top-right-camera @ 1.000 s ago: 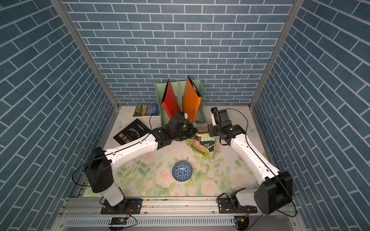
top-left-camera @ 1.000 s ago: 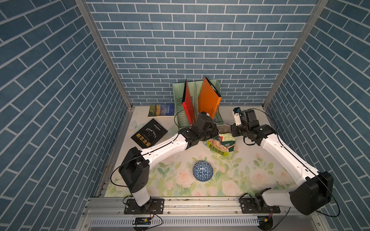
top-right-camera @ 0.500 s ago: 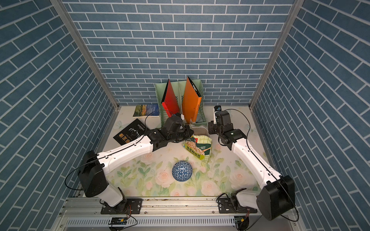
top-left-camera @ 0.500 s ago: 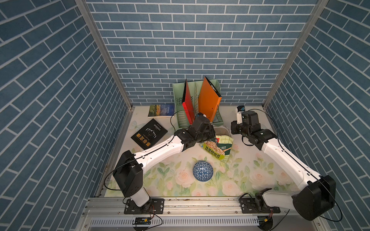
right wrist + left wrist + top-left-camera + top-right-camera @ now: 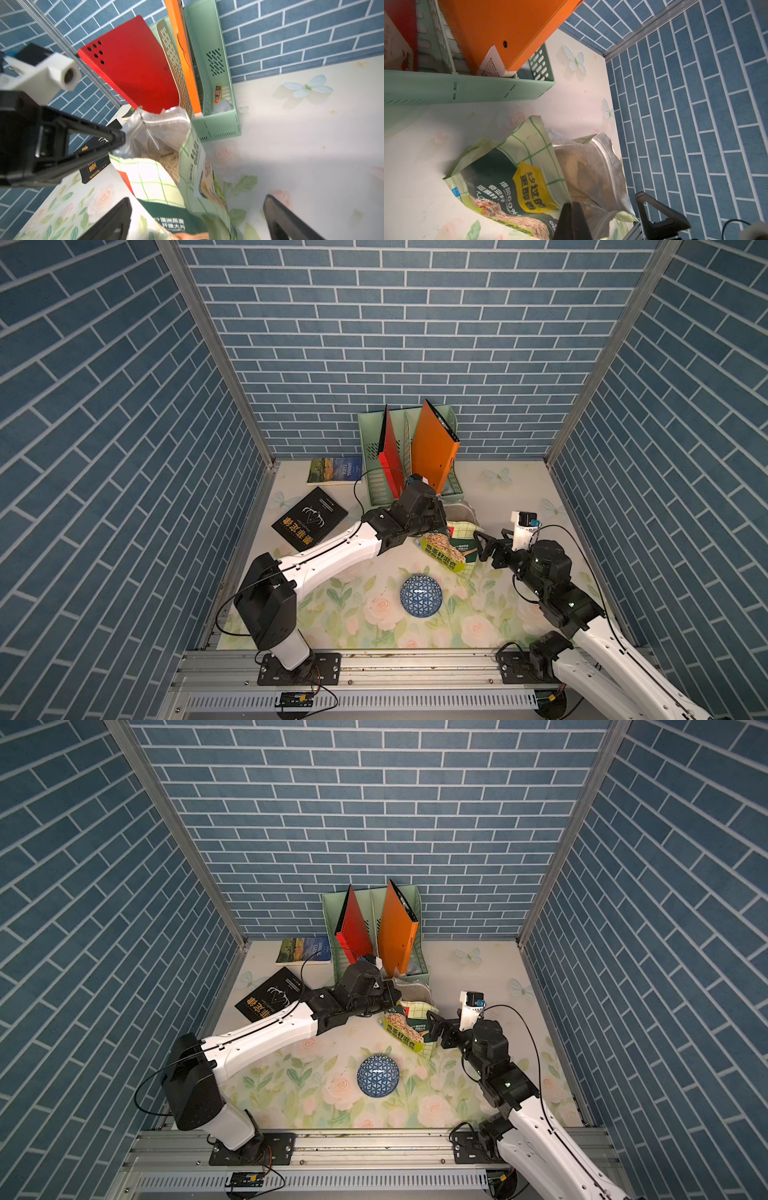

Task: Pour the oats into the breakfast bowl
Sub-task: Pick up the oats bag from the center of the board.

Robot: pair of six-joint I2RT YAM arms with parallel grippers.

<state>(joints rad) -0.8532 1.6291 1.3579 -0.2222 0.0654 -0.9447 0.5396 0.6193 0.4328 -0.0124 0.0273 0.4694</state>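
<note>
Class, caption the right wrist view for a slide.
Left gripper pinches the open pouch; oats show inside; right gripper open around it.

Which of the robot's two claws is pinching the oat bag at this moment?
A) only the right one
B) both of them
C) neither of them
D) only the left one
D. The left claw is shut on the silvery top edge of the oat bag, while the right claw stands wide open at the bag's side.
</note>
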